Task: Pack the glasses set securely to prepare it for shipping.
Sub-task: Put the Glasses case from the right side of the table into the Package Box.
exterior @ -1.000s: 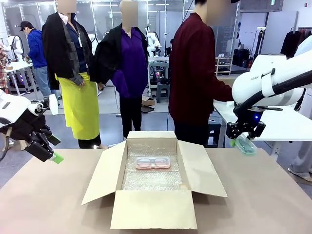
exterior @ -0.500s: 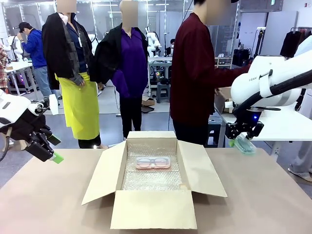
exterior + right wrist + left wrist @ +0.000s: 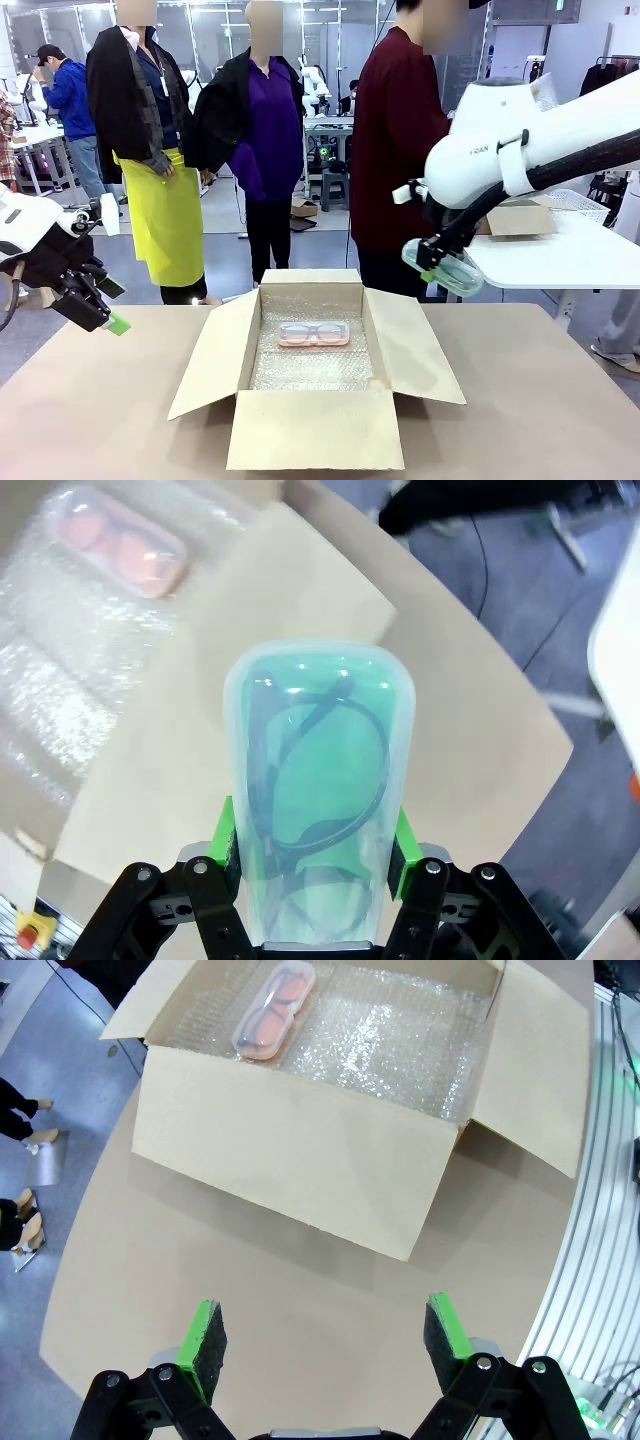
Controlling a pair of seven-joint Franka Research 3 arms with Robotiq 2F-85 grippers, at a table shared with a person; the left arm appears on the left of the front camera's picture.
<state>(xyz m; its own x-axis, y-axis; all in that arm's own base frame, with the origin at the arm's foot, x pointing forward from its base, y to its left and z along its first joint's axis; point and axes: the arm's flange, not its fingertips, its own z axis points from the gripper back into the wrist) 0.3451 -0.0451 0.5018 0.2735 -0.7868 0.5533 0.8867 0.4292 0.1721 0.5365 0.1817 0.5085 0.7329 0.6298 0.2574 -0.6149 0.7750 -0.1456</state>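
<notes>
An open cardboard box (image 3: 212, 352) sits on a brown table (image 3: 540, 400), its floor lined with bubble wrap (image 3: 300, 372). The pink glasses case (image 3: 314, 334) lies flat on the wrap inside the box, close to its far wall. The right gripper (image 3: 315, 840), raised above the box's far right corner, is clamped on the mint-green glasses case (image 3: 315, 730). Its green pads press the two long sides near one short end, so most of the case juts past the fingertips. The case looks light, with a smooth, clear, stiff lid that could slip or pivot in a loose pinch. The frames inside seem fragile, so a firm hold across the narrow width, on the side walls rather than the lid, seems best. The left gripper (image 3: 325, 1335) hovers left of the box, jaws spread wide, holding nothing.
</notes>
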